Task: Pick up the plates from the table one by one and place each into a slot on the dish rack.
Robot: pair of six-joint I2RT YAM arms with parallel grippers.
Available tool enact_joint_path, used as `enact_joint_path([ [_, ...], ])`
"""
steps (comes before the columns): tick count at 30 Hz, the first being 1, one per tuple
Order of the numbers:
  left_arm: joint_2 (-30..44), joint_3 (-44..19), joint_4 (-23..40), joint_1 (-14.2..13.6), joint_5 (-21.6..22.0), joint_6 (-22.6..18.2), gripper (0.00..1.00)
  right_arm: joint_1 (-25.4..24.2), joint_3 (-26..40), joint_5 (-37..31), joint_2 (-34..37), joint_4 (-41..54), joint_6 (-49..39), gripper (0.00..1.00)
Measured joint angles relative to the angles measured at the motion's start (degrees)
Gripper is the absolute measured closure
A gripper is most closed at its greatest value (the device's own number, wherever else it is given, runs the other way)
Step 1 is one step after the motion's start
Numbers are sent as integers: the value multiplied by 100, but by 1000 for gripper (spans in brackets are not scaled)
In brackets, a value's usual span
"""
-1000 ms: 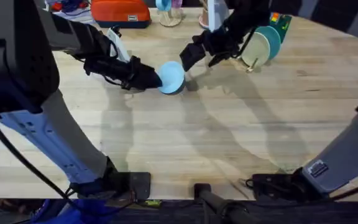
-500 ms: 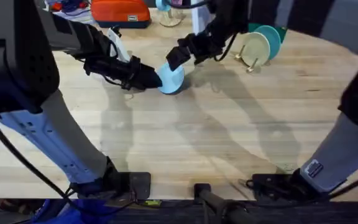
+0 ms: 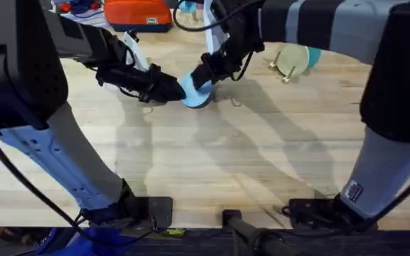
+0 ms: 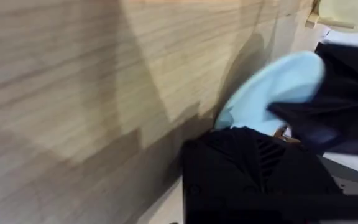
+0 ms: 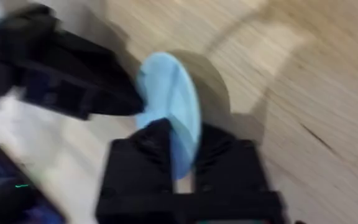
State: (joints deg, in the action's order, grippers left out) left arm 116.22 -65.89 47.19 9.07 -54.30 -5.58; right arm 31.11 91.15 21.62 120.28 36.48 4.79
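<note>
Two plates (image 3: 296,58) already stand in the dish rack (image 3: 285,70) far right, while the light blue plate (image 3: 196,90), mid-tabletop (image 3: 262,156), is clamped by the left hand (image 3: 178,90) and apparently straddled by the right hand (image 3: 203,73).

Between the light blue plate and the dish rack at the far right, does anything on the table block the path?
Nothing visible does. The light blue plate is held on edge by the left gripper, with the right gripper closing around its rim. From there to the dish rack, only bare table shows.
</note>
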Motion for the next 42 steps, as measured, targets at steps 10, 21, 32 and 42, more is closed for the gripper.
enact_joint_path([
  [10,13,-7,-71,7,-73,0,959,-15,156,320,-137,-23,60,970],
  [21,-614,-13,21,-78,786,-4,960,-15,156,458,-137,3,92,974],
  [32,-2793,-13,842,-67,2012,-69,960,-15,156,672,-137,202,101,974],
  [42,-4312,-13,1650,-67,2806,-136,960,-15,234,658,-139,550,-150,973],
])
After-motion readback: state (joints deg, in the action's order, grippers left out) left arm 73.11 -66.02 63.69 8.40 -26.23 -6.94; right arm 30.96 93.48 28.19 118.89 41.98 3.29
